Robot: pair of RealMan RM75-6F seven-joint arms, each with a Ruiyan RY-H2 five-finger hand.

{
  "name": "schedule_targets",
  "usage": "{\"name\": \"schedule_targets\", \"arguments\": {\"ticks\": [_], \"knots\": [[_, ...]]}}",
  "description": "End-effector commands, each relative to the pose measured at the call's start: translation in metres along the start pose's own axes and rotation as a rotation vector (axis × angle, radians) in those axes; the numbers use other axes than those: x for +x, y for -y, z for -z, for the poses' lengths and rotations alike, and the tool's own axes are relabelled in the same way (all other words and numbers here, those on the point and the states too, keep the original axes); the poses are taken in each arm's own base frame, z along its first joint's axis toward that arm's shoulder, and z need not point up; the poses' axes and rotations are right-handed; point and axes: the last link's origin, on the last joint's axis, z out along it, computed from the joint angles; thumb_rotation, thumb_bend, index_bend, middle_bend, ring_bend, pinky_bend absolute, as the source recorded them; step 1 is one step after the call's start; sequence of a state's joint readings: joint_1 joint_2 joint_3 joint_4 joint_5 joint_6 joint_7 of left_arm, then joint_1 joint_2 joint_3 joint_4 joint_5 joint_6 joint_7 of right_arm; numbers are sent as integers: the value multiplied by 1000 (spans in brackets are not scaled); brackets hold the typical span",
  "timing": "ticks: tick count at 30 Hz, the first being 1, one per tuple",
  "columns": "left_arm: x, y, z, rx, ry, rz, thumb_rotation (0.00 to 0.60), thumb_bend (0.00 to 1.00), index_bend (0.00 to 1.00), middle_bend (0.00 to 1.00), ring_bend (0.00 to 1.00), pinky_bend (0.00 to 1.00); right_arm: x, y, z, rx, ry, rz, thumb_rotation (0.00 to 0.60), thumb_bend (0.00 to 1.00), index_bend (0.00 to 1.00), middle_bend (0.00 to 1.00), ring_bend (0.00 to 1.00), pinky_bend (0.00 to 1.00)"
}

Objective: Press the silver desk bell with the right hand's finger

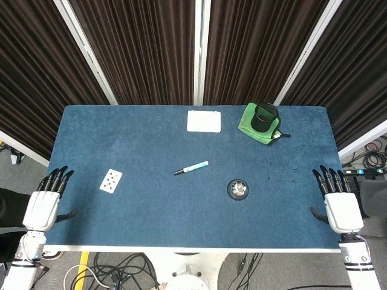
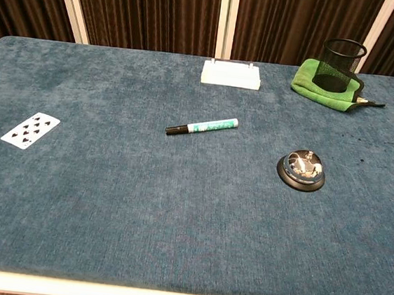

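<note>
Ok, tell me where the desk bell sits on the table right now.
The silver desk bell stands on the blue table right of centre in both views, nearer the right hand, with the marker as its closest neighbour on its left.

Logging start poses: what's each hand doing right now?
Left hand: open, holding nothing, beside the table's left edge.
Right hand: open, holding nothing, away from the silver desk bell.

Glossy metal bell – matt, napped blue cloth tabletop.
</note>
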State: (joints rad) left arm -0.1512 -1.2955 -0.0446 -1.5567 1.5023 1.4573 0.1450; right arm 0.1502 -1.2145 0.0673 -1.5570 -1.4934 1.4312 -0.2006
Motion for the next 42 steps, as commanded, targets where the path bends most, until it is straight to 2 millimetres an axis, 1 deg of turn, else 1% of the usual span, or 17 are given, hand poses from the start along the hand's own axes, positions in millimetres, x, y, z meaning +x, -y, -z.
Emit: {"name": "schedule_targets", "arguments": {"ticks": [1,7,8,9,10,13,14,15,16,17,18,19,20,21,26,34,42], "knots": [[0,0,1,0,0,1,600,26,90,11,0,162,0,0,0,1,2,3,600,82,0,0,0,0],[-1,0,1,2,3,1,600,27,90,11,0,162,0,0,0,4,4,3,600,116,0,0,0,0],[-1,0,1,3,5,1,600,26,90,11,0,162,0,0,1,6,3,4,600,171,0,0,0,0],[-1,1,0,4,5,2,600,26,90,11,0,162,1,1,1,7,2,4,600,243,0,0,0,0],[-1,1,0,4,5,2,600,27,90,11,0,162,0,1,0,9,1,4,600,358,0,0,0,0],[-1,1,-1,2,5,4,600,27,90,11,0,162,-1,3,-1,9,-1,-8,600,853,0,5,0,0],[-1,0,-1,1,5,5,600,26,90,11,0,162,-1,3,-1,6,-6,-6,600,972,0,39,11,24],[-2,0,-1,1,8,6,600,27,90,11,0,162,0,4,-2,3,-17,0,600,997,0,85,51,80],[-2,0,0,1,6,7,600,27,90,11,0,162,-1,5,-3,3,-31,4,600,1000,0,238,195,249],[-2,0,0,1,7,6,600,27,90,11,0,162,-2,6,-2,5,-32,0,600,1000,0,426,381,439],[-3,0,1,2,8,4,600,26,90,11,0,162,-4,7,-2,9,-25,-7,600,1000,0,553,502,549],[-3,1,1,3,7,3,600,26,90,11,0,162,-7,8,-2,15,-20,-10,600,1000,0,703,634,652],[-3,1,1,4,7,4,600,26,90,11,0,162,-8,8,-2,20,-25,-3,600,1000,0,785,705,700],[-3,1,0,5,5,6,600,27,90,11,0,162,-10,9,-3,26,-30,4,600,1000,0,823,741,716],[-3,1,0,-2,7,0,600,26,90,11,0,162,-26,23,-4,87,-26,9,600,1000,12,886,801,735],[-2,6,1,14,9,-3,600,27,90,11,0,162,-64,66,-11,229,79,58,600,1000,19,889,802,735],[0,15,2,31,5,2,600,26,90,11,0,162,-83,97,-25,292,139,107,600,1000,19,888,802,735]]}}
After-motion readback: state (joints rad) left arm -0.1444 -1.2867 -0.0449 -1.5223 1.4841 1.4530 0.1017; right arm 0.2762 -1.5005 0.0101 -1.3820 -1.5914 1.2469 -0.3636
